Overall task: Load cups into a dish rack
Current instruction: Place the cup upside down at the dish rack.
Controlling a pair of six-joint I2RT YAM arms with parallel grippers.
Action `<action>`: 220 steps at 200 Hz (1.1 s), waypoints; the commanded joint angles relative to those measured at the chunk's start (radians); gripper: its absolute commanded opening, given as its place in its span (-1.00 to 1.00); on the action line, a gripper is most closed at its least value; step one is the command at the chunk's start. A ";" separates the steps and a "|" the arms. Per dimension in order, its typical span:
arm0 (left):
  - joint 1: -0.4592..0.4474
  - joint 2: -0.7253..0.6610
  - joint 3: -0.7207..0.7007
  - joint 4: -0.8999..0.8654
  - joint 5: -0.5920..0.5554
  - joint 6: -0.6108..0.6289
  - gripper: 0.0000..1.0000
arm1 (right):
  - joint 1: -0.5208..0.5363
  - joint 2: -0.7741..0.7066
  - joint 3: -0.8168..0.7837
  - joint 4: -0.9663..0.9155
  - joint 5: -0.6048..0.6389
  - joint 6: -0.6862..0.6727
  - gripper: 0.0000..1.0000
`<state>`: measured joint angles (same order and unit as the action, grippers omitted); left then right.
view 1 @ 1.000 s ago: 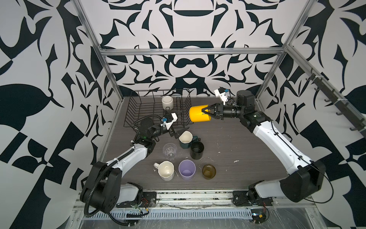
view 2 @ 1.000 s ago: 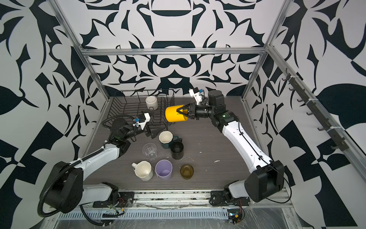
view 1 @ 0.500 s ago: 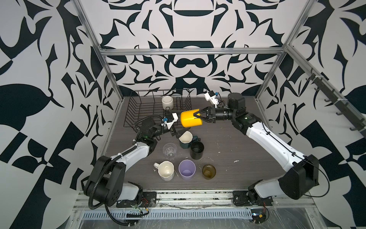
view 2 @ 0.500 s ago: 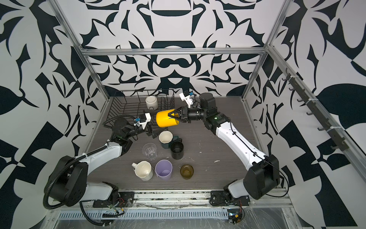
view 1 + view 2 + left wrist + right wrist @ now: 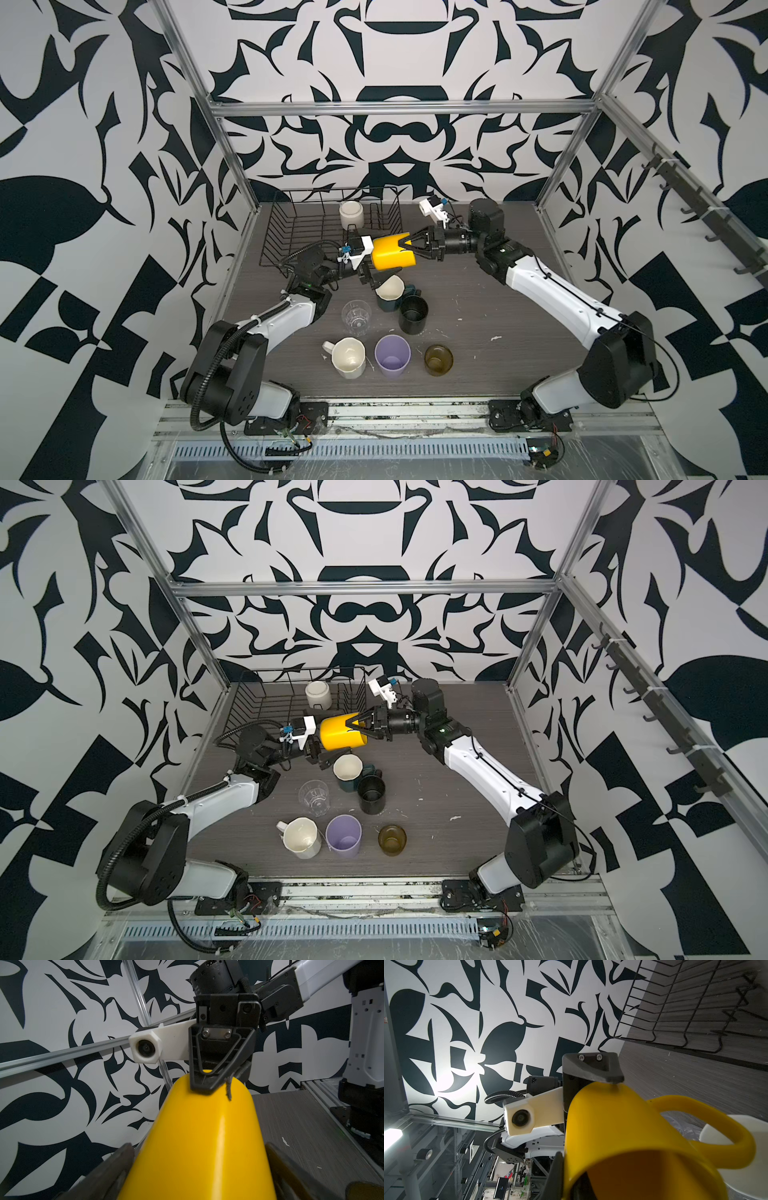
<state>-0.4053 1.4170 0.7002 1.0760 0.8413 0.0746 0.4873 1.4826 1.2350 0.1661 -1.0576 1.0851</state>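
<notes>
Yellow, glossy and smooth, the mug (image 5: 392, 257) lies on its side in mid-air, just in front of the black wire rack (image 5: 291, 232). The right claw (image 5: 404, 245) is clenched on its thin rim. The left claw (image 5: 199, 1169) is spread wide, its fingers (image 5: 116, 1167) flanking the rounded base. In the rack stands a matte white mug (image 5: 352, 214). A faceted cream mug (image 5: 348, 357), a lilac tumbler (image 5: 392, 355) and an amber glass (image 5: 438, 359) sit on the grey wood-grain table (image 5: 478, 299).

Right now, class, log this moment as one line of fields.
right claw: shut on yellow mug rim, mug sideways aloft | left claw: open around mug base | dish rack: one white cup
</notes>
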 commanded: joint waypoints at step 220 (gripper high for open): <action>-0.001 0.027 0.034 0.096 0.113 -0.086 0.80 | 0.039 0.041 -0.057 0.607 -0.053 0.362 -1.00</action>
<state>-0.3939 1.4342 0.7067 1.1408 0.9092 -0.0082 0.5007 1.5429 1.1542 0.5720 -1.1240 1.3994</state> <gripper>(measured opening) 0.898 0.097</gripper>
